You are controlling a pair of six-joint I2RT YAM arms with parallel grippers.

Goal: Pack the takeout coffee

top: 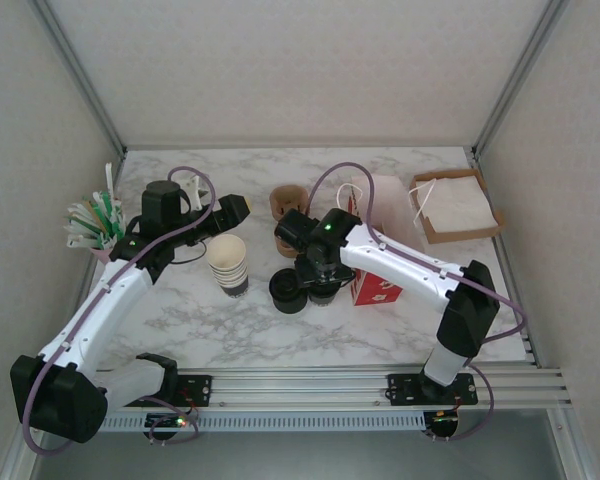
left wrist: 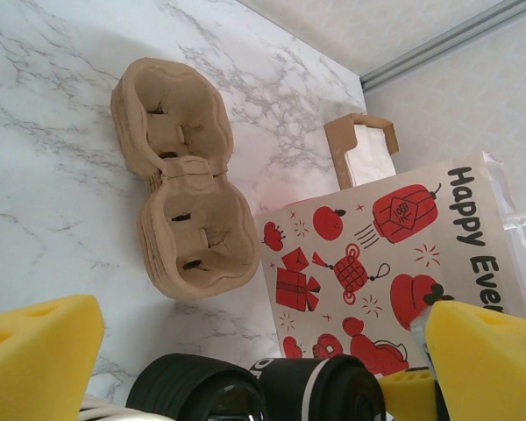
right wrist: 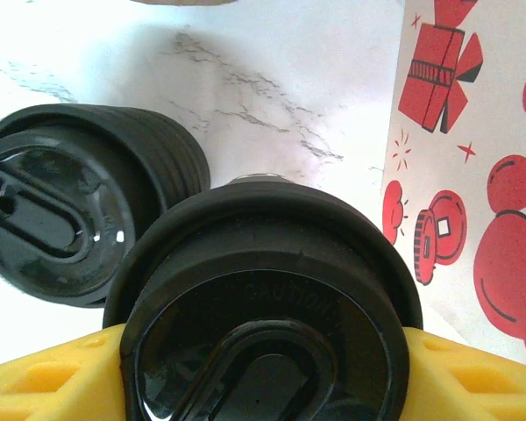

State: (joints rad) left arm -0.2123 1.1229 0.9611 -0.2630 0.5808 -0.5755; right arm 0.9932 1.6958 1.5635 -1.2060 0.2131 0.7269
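**Overhead view.** Shows the left gripper (top: 238, 208) spread wide above the table (top: 180, 310), holding nothing and touching nothing, near a stack of paper cups (top: 228, 264). Shows the right gripper (top: 323, 285) lowered onto the coffee cup (top: 326, 294) at mid-table. Places the cup between a stack of lids (top: 288, 291) just to its left and a printed bag (top: 378, 288) just to its right. Places a cup carrier (top: 288, 203) behind these, a cardboard tray (top: 458, 206) toward the far right corner, and a holder of straws (top: 93, 224) at the left edge.

**Left wrist view.** Shows the left gripper (left wrist: 259, 351) with its yellow fingers (left wrist: 39, 351) far apart at the lower corners and nothing gripped between them. Looks across bare marble to the cup carrier (left wrist: 180, 175), its two wells facing the camera, and to the printed bag (left wrist: 394, 254) standing just right of it. Catches the stack of lids (left wrist: 193, 393) and the coffee cup (left wrist: 320, 395) side by side at the bottom edge, both cut off.

**Right wrist view.** Shows the right gripper (right wrist: 263, 381) part open at the coffee cup (right wrist: 263, 298), with a yellow finger (right wrist: 44, 386) at each side of the black lid and the cup upright on the table. Sets the stack of lids (right wrist: 70, 202) close on the left; cannot tell whether the two touch. Sets the printed bag (right wrist: 473, 132) on the right, with a narrow strip of marble between it and the cup.
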